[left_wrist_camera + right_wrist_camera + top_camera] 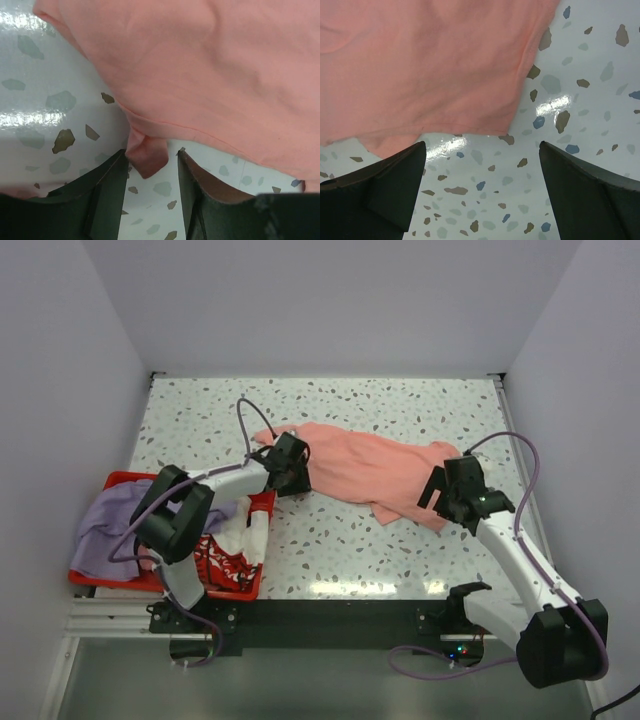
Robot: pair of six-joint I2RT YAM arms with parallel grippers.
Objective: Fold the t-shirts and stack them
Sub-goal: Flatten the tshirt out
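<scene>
One salmon-pink cloth t-shirt [365,465], reached from both sides.
Only at the wrist: left gripper [152,156] half-apart around a hem fold; right gripper [482,146] gaping.

Left arm [225,480] bent sharply at elbow, forearm stretched toward 2 o'clock, left gripper [152,160] low, jaws half apart, right arm [515,555] reaching toward 11 o'clock, right gripper [482,150] low, jaws spread wide.

surface [340,540]: glossy white terrazzo, grey, brown and blue flecks | walls [330,300]: plain pale grey, back and both sides | light: bright glare patches on near surface | front edge: black strip [330,615], aluminium rail [100,618]
</scene>
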